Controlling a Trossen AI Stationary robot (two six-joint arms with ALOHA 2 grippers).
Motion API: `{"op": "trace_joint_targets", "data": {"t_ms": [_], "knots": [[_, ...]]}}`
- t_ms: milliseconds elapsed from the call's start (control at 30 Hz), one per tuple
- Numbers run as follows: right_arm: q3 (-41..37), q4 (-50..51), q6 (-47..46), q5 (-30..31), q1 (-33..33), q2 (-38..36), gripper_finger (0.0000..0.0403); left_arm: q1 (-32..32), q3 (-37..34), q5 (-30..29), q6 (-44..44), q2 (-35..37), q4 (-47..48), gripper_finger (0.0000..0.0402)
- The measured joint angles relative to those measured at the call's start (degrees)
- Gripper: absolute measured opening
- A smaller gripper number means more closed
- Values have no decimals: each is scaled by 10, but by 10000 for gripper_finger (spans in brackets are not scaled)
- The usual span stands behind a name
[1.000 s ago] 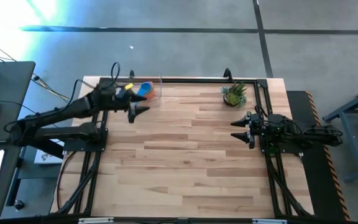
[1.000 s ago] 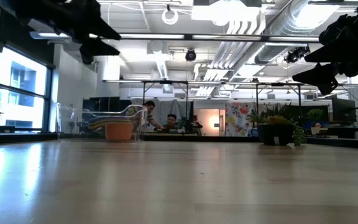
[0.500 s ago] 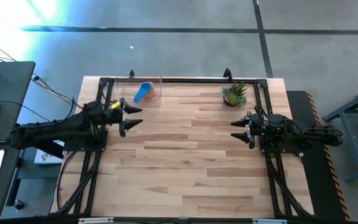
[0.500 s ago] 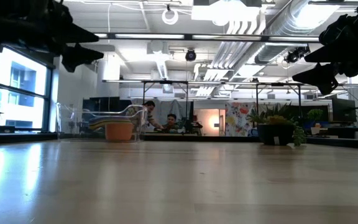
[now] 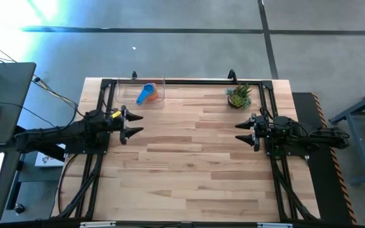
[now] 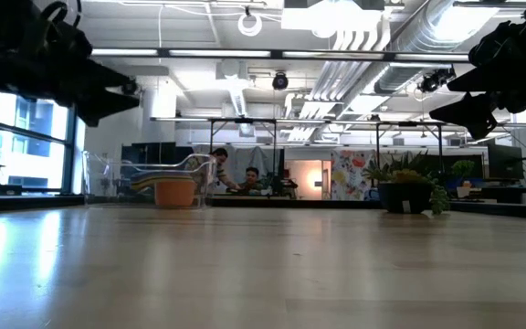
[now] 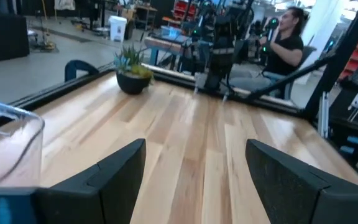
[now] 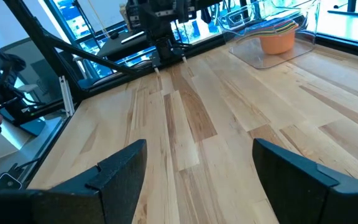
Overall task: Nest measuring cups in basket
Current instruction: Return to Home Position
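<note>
Left gripper (image 5: 133, 124) withdrawn from basket (image 5: 124, 96), jaws open, empty; cups (image 5: 147, 94) nested inside; right gripper (image 5: 239, 132) unmoved, open.

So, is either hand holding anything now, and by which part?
Nothing is held: the left hand and right hand are open and empty. The measuring cups lie in the basket.

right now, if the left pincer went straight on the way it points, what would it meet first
Probably the right pincer, facing it from across the table. The left pincer points along open wood until there, though exact alignment is unclear.
</note>
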State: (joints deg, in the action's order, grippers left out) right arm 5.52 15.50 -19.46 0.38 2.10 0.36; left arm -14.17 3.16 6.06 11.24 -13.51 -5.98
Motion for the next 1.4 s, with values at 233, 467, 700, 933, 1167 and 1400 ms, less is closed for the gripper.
{"op": "trace_joint_targets", "data": {"t_ms": [233,467,700,933,1167,1400], "knots": [[0,0,0,0,0,0,284,4,-25,0,-16,11,11,266],[0,0,0,0,0,0,284,4,-25,-25,-76,10,50,266],[0,0,0,0,0,0,284,4,-25,-29,-122,4,48,266],[0,0,0,0,0,0,284,4,-25,-28,-99,4,48,266],[0,0,0,0,0,0,284,4,-25,-29,-99,4,48,266],[0,0,0,0,0,0,284,4,-25,-29,-99,4,48,266]]}}
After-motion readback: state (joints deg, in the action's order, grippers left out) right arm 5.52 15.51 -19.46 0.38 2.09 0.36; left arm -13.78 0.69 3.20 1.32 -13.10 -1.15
